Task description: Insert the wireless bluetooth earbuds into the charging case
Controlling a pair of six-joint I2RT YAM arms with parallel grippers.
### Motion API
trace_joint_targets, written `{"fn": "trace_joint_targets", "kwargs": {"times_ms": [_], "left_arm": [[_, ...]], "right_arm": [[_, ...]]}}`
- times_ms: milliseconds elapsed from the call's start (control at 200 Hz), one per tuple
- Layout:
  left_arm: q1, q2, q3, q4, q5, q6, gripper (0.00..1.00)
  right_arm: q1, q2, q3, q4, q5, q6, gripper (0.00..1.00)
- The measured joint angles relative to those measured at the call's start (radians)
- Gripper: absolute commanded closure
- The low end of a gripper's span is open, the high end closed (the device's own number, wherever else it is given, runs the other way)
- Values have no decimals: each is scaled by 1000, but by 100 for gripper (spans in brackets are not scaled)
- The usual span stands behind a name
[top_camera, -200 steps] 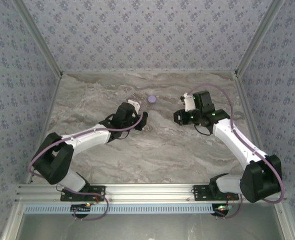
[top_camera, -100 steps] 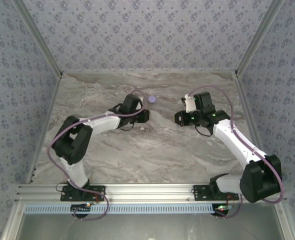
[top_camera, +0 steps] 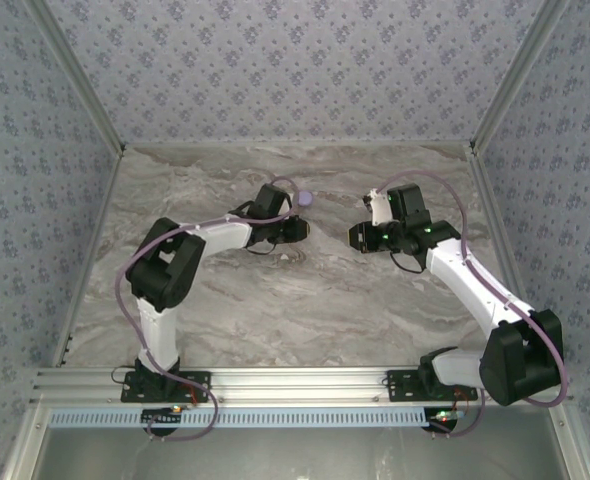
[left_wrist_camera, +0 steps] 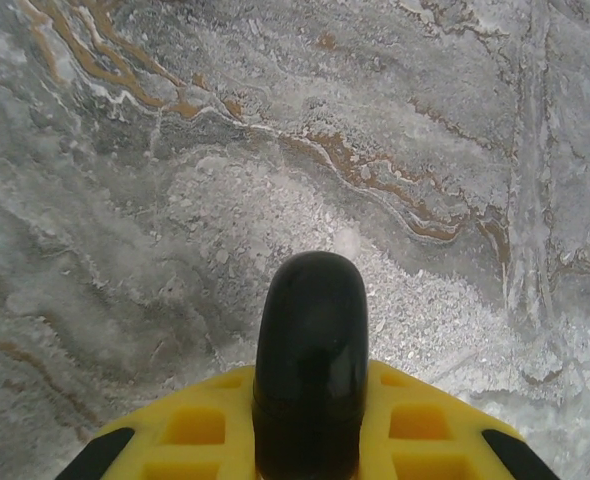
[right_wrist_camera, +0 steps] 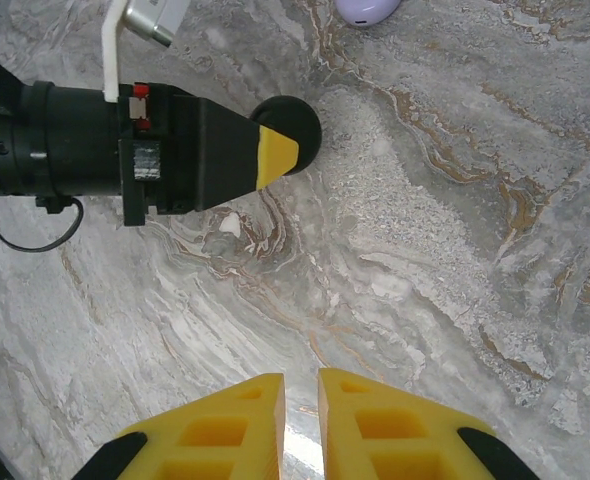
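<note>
My left gripper (left_wrist_camera: 310, 395) is shut on a glossy black round charging case (left_wrist_camera: 310, 330), seen edge-on between the yellow fingers. In the right wrist view the same black case (right_wrist_camera: 293, 122) sticks out past the left gripper's tip (right_wrist_camera: 278, 152), just above the marble. A tiny pale patch of the marble's pattern shows on the table below that gripper. A lavender round case (right_wrist_camera: 368, 8) rests further back. My right gripper (right_wrist_camera: 300, 390) hovers slightly open with nothing between its fingers, facing the left gripper (top_camera: 297, 228) from the right (top_camera: 358, 237).
The marble table (top_camera: 275, 310) is walled by patterned panels at the back and both sides. The lavender case (top_camera: 304, 198) sits just behind the left gripper. Open marble lies between the two grippers and toward the near edge.
The left arm has folded its elbow inward and carried the black case slightly right and back, closer to the lavender case. The right arm has barely moved.
</note>
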Motion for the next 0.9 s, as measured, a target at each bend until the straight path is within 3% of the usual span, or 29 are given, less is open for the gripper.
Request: {"fn": "trace_joint_targets", "kwargs": {"times_ms": [325,685,900], "left_arm": [[5,62,37,1,28,-25,84],[5,78,70,-48,0,-8,48],[5,56,71,-81,-61,39,40]], "right_arm": [[0,1,0,-6,0,0,82],[-6,1,0,-25,0,-1,79],[-10,1,0,-42,17,-3,76]]}}
